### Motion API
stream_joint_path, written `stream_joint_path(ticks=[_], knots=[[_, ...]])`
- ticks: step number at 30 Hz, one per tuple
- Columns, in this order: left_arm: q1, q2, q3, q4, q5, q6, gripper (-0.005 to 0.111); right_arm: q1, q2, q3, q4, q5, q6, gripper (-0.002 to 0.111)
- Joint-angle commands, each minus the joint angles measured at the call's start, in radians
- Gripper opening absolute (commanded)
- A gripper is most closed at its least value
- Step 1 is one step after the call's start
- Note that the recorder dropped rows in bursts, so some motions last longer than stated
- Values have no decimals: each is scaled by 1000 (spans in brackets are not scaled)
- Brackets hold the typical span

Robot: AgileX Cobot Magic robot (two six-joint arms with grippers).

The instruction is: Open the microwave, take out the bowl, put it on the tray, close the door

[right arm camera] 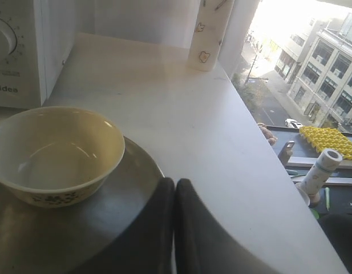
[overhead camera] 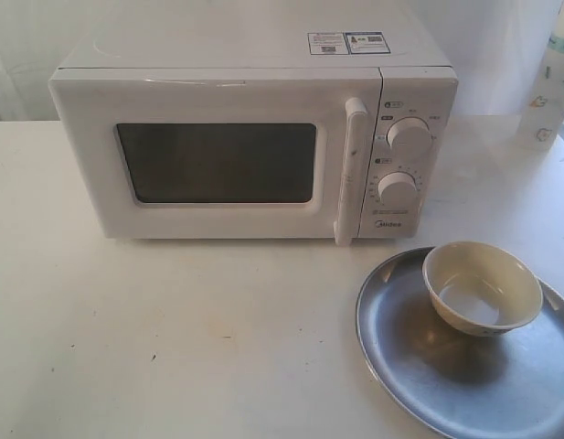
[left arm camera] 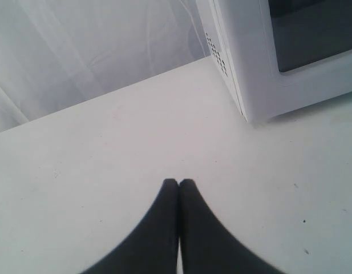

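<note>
The white microwave point(overhead camera: 254, 137) stands at the back of the table, its door point(overhead camera: 218, 160) shut and the bar handle point(overhead camera: 351, 169) upright. The cream bowl point(overhead camera: 482, 286) sits upright on the silver tray point(overhead camera: 446, 366) at the front right. In the right wrist view the bowl point(right arm camera: 56, 153) rests on the tray point(right arm camera: 79, 234), and my right gripper point(right arm camera: 174, 182) is shut and empty beside the tray's rim. My left gripper point(left arm camera: 178, 184) is shut and empty over bare table, off the microwave's point(left arm camera: 278, 51) left front corner. Neither gripper shows in the exterior view.
A tall white bottle point(overhead camera: 548, 82) stands at the back right, also seen as a bottle point(right arm camera: 210, 34) in the right wrist view. The table's right edge point(right arm camera: 278, 165) runs close to the tray, with a window drop beyond it.
</note>
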Motion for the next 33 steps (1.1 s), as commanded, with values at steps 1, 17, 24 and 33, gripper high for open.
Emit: stream_joint_path(ticks=[1, 17, 24, 33], knots=[[-5, -2, -3, 2, -4, -2, 0, -7, -7, 2, 4, -14, 5, 0], [-5, -2, -3, 0, 0, -4, 0, -7, -7, 2, 4, -14, 5, 0], [-5, -2, -3, -139, 165, -63, 0, -7, -7, 2, 4, -14, 5, 0], [-5, -2, -3, -142, 204, -104, 0, -7, -7, 2, 4, -14, 5, 0]])
